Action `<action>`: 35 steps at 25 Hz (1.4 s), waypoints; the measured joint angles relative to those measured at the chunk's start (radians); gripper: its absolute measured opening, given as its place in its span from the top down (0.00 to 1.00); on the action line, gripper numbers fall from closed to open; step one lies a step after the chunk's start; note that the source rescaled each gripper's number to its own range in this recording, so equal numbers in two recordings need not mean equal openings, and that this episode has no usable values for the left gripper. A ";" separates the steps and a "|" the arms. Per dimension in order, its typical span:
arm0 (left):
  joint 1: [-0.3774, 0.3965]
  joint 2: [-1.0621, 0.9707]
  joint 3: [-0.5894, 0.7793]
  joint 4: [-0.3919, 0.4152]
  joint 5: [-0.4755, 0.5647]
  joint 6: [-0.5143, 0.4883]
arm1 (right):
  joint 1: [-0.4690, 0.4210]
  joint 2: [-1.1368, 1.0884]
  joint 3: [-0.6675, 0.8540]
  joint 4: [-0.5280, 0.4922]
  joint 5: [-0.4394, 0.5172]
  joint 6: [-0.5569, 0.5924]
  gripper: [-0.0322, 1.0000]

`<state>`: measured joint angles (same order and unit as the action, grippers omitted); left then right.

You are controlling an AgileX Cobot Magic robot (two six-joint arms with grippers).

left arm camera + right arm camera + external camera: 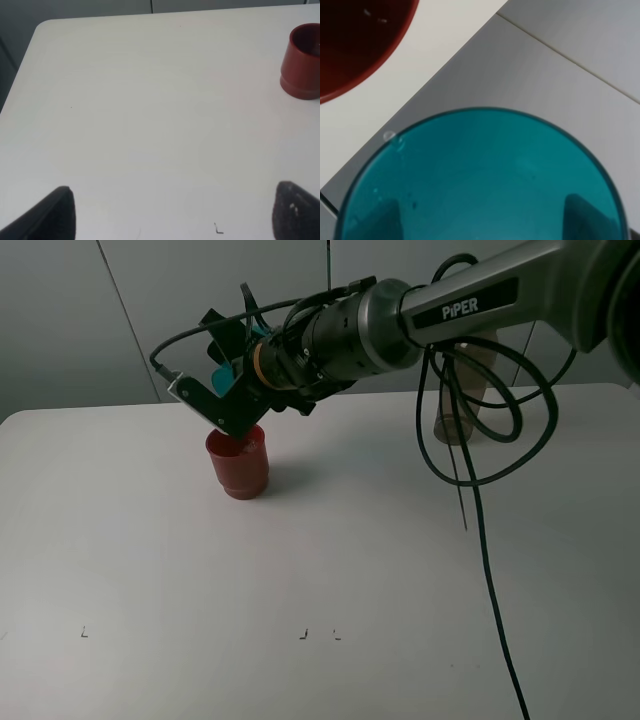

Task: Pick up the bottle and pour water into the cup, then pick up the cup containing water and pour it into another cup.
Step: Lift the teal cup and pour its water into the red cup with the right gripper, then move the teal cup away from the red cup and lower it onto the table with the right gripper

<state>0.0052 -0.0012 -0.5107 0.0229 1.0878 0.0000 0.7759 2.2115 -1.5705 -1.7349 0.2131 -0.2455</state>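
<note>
My right gripper (226, 390) reaches across to the left and is shut on the teal cup (224, 371), holding it tipped steeply over the dark-red cup (238, 465). In the right wrist view the teal cup (480, 180) fills the lower half of the frame, with the red cup's rim (355, 40) just beyond its lip. The fingers show dimly through the teal wall. The grey-brown bottle (470, 390) stands upright at the back right, partly behind the arm's cables. My left gripper (172, 215) is open and empty over bare table, with the red cup (302, 62) far off.
The white table (150, 560) has small black marks near its front. Black cables (470, 480) hang from the right arm down to the table at the right. A grey wall stands behind the table.
</note>
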 joint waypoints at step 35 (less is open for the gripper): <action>0.000 0.000 0.000 0.000 0.000 0.000 | -0.098 -0.380 0.334 1.055 -0.047 0.806 0.90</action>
<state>0.0052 -0.0012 -0.5107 0.0229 1.0878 0.0000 0.6776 1.8312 -1.2369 -0.6796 0.1659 0.5609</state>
